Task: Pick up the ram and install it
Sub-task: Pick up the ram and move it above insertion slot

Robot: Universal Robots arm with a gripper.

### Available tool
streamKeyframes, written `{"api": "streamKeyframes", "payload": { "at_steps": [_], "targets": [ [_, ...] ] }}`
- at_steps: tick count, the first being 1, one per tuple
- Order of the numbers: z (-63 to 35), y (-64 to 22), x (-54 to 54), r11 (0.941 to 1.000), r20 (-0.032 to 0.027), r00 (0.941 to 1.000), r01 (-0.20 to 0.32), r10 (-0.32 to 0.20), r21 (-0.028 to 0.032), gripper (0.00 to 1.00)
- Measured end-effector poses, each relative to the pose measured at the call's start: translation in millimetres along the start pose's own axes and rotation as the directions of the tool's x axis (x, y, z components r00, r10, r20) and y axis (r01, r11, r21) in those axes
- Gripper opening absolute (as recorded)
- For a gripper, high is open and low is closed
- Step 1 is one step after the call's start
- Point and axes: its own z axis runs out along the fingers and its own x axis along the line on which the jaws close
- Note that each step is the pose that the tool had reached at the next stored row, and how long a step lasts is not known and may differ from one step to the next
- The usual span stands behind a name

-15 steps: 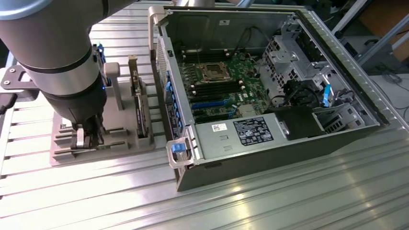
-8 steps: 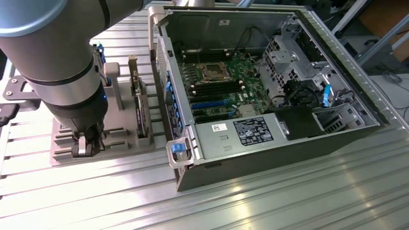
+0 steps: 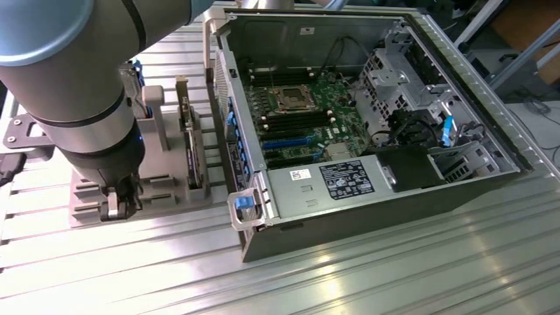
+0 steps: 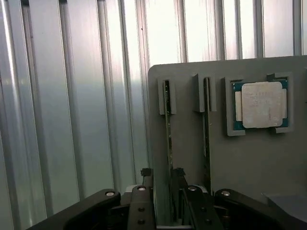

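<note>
**Item 1. Tool** (image 4: 162,173): Held open, set low over the grey holder (image 4: 188,143). One dark finger (image 4: 146,175) is seen on each side of the ram, and the jaws are not clamped on it.

**Item 2. Ram** (image 4: 167,129): A thin green stick, seen edge-on and seated upright in a slot of the holder. Its middle is bracketed by the two fingers, and its far end is kept in a small raised guide.

**Item 3. Second stick** (image 4: 206,124): Of the same kind, set parallel in the neighbouring slot, apart from the fingers.

**Item 4. Processor** (image 4: 261,104): A square silver chip on a green board, laid flat in a recess of the holder, beyond the second stick.

**Item 5. Worktop** (image 4: 72,120): Ribbed, pale metal. The holder is carried on it.

**Item 6. Arm** (image 3: 79,98): A thick grey cylinder, pointed down over the holder at the exterior view's left.

**Item 7. Expansion card** (image 3: 186,141): Stood upright on the holder, between the arm and the computer case.

**Item 8. Computer case** (image 3: 394,210): Laid on its side with the panel off, to the exterior view's right of the holder. The green motherboard (image 3: 306,121) is exposed inside, with a processor socket (image 3: 289,98) near its middle. A labelled power supply (image 3: 324,184) is mounted at the near end of the case.
</note>
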Motion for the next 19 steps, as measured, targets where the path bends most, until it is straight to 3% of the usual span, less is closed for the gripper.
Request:
{"api": "streamKeyframes", "payload": {
  "at_steps": [5, 13, 14, 17, 19],
  "targets": [
    [5.6, 7.9, -3.8, 0.9998, 0.0003, 0.9998, 0.020, -0.020, 0.0009, 0.30],
    [15.0, 10.3, -3.8, 0.9992, 0.0001, 0.9992, 0.041, -0.041, 0.0012, 0.30],
    [15.0, 10.3, -3.8, 0.9992, 0.0002, 0.9992, 0.041, -0.041, 0.0012, 0.29],
    [15.0, 10.3, -3.8, 0.9992, 0.0001, 0.9992, 0.041, -0.041, 0.0011, 0.12],
    [15.0, 10.3, -3.8, 0.9992, 0.0001, 0.9992, 0.041, -0.041, 0.0012, 0.12]
  ]
}}
